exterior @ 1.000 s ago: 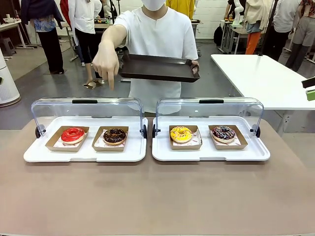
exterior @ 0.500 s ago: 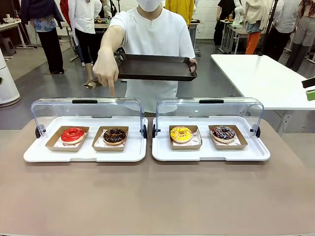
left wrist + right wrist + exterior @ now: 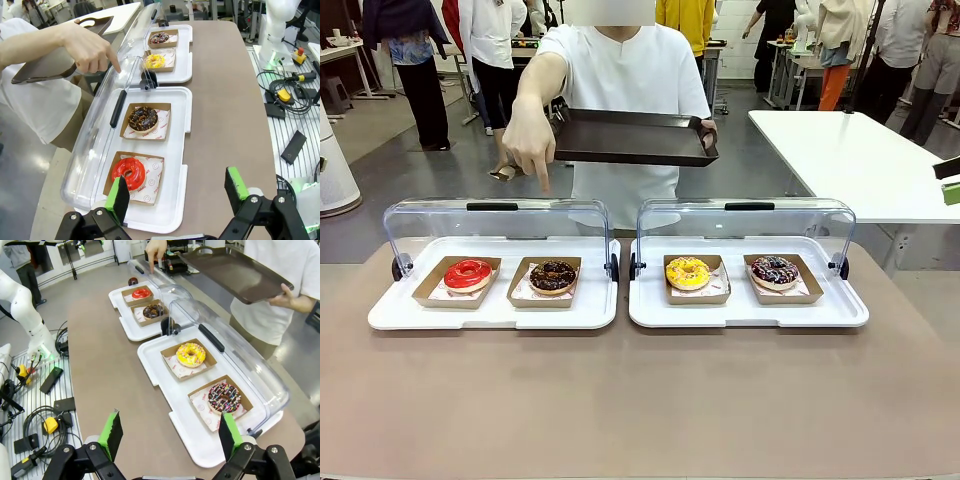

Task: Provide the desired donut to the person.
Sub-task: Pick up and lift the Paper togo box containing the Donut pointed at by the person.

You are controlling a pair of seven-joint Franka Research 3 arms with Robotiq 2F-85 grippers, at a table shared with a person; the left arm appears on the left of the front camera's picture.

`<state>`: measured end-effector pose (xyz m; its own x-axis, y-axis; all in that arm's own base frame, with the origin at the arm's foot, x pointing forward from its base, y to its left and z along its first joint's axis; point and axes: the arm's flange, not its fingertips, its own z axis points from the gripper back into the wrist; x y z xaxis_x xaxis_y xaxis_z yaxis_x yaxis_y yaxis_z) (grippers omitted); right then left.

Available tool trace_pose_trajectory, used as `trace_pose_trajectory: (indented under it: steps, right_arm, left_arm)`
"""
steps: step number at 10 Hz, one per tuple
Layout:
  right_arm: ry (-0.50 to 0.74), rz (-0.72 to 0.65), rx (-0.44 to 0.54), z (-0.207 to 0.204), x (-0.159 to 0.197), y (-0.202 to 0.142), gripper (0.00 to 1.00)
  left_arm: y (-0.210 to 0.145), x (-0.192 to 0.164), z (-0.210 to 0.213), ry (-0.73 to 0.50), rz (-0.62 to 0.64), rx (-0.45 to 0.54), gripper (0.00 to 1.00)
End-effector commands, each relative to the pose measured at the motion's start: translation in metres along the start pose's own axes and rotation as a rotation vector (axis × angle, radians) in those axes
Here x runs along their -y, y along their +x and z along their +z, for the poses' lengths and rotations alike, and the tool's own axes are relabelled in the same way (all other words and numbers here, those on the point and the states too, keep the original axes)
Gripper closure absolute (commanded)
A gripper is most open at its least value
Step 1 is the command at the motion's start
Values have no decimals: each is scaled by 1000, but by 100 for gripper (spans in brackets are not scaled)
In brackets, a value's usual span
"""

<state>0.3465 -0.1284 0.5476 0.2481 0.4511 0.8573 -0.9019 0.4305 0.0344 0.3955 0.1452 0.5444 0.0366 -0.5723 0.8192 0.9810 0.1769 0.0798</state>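
The person's pointing hand [image 3: 532,140] hung over the left white plastic display tray [image 3: 390,318], apparently choosing the chocolate-glazed, sprinkled ring donut [image 3: 553,275] in its shallow brown cardboard boat [image 3: 517,296], beside the red-glazed donut [image 3: 468,273]. Light, soft and sticky-topped, it would likely crush or smear, so gripping the stiffer boat's opposite rims seemed safer. Both arms' jaws stood wide and empty above the brown bench [image 3: 640,400].

Person [image 3: 620,80] cut by top edge, legs hidden bhd table [image 3: 640,400]; liner [image 3: 154,170] print too sm. to read.
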Motion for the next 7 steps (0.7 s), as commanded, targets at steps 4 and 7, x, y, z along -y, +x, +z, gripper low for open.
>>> trace_pose_trajectory:
  steps: [4, 7]
  right_arm:
    - [7, 2, 15, -2, 2, 0, 0]
    - [7, 2, 15, -2, 2, 0, 0]
  left_arm:
    - [67, -5, -40, -56, -110, -245, 0]
    - [146, 0, -121, -276, -262, -567, 0]
